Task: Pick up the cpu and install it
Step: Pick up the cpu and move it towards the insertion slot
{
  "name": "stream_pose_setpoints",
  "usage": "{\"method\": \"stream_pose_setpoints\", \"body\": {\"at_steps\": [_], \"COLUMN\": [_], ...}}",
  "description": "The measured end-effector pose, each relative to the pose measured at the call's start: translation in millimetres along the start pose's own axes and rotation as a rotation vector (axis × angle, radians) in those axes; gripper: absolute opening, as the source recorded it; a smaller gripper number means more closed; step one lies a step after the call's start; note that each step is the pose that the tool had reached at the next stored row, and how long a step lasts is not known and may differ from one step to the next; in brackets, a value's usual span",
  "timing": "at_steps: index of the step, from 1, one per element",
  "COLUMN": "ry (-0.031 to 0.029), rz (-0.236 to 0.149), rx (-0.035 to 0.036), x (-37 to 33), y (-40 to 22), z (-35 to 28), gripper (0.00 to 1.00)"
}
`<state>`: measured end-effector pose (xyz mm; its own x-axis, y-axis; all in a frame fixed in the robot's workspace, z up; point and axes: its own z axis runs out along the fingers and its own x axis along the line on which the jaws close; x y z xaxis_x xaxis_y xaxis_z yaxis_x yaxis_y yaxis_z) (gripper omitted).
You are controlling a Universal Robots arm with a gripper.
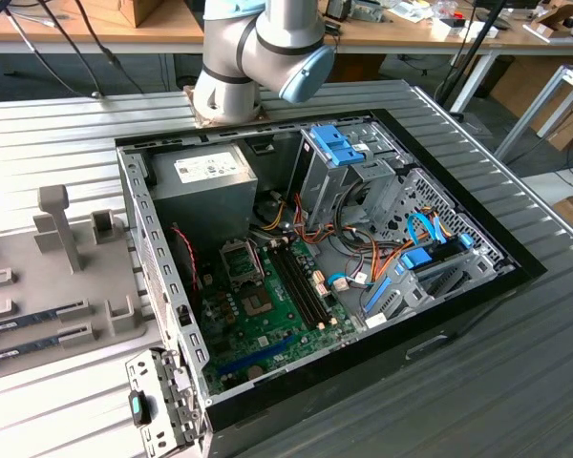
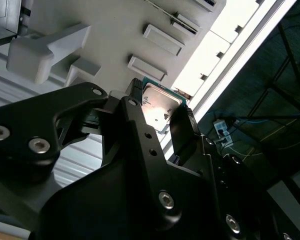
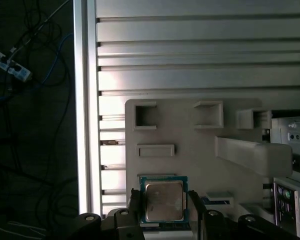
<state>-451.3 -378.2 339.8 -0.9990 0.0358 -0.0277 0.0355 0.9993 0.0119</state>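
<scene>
The cpu (image 3: 163, 201), a silver square with a thin green rim, sits between my two black fingers in both wrist views. My gripper (image 3: 164, 212) is shut on the cpu (image 2: 159, 105), one finger against each of two opposite edges. Gripper (image 2: 157, 111) and chip hang over the grey fixture tray (image 3: 185, 127), near the tray's edge by the slatted metal table. In the exterior view the open computer case (image 1: 315, 277) lies on the table with its green motherboard (image 1: 267, 320) exposed and a dark square socket (image 1: 240, 260) near the power supply.
The arm's base (image 1: 231, 91) stands behind the case. The grey tray (image 1: 67, 286) at the exterior view's left carries a tall post (image 1: 62, 224) and long dark sticks (image 1: 33, 320). Cables and blue drive brackets (image 1: 401, 267) crowd the case's right half.
</scene>
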Motion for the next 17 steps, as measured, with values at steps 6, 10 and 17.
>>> {"method": "stream_pose_setpoints", "body": {"at_steps": [6,10,17], "ry": [0.0,0.0,0.0], "rz": [0.0,0.0,0.0], "rx": [0.0,0.0,0.0], "x": [-0.2,-0.3,-0.5], "y": [0.1,0.1,0.2], "z": [-6.1,-10.3,-18.6], "gripper": [0.47,0.47,0.47]}}
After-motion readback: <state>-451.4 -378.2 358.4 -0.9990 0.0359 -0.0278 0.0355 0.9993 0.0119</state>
